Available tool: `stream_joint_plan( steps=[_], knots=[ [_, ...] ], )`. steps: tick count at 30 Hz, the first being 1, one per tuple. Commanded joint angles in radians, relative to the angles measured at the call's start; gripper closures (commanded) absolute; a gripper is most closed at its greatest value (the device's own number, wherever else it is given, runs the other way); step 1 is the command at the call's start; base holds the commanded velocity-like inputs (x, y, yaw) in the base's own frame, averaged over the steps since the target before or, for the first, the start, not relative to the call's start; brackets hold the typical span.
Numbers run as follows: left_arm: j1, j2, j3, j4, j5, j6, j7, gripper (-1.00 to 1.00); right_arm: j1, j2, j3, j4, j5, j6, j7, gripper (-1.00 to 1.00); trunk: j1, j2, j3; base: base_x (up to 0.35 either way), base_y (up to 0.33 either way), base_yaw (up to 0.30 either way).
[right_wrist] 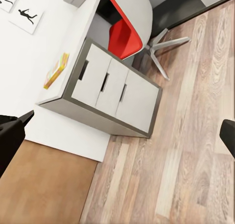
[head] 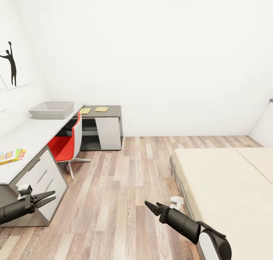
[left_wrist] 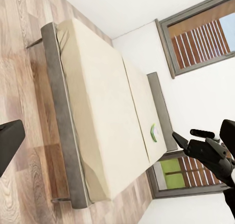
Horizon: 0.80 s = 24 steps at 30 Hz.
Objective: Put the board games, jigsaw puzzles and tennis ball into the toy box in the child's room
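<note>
White walls [head: 170,55] — wood-plank floor [head: 121,184]

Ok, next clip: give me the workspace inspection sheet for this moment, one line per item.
Surface: long pale grey table by the left wall, joined to a lower dark grey section.
Job's things: toy box on the table's far end; two jigsaw puzzles on the dark section; a colourful flat game box at the table's near end; a white-and-green board game on the bed.
Clutter: red chair tucked under the table.
Grippers: left gripper and right gripper both open, empty, above the floor.
Cables: nothing seen.
Surroundings: wood-plank floor, white walls, figure picture, dark-framed windows.
</note>
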Motion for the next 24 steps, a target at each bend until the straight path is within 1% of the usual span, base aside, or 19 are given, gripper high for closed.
stream_joint_plan(
  steps=[1,15,19,24],
  knots=[
    [-0.001,0.000,0.000,0.000,-0.001,0.011,-0.004,-1.00,-0.001,0.001,-0.001,-0.001,-0.005,0.007,0.000,-1.00,0.001,-0.002,-0.002,0.000,-0.215,0.000],
    [-0.001,0.000,0.000,0.000,-0.001,0.011,-0.004,-1.00,-0.001,0.001,-0.001,-0.001,-0.005,0.008,-0.001,-1.00,0.001,-0.002,-0.002,0.000,-0.266,0.000],
    [-0.001,0.000,0.000,0.000,-0.001,0.011,-0.004,-1.00,-0.001,0.002,-0.001,-0.001,-0.005,0.007,-0.002,-1.00,0.001,-0.002,-0.002,0.000,-0.130,0.000],
    [-0.001,0.000,0.000,0.000,-0.001,0.011,-0.004,-1.00,-0.001,0.002,-0.001,-0.001,-0.005,0.007,-0.002,-1.00,0.001,-0.002,-0.002,0.000,-0.044,0.000]
  ],
)
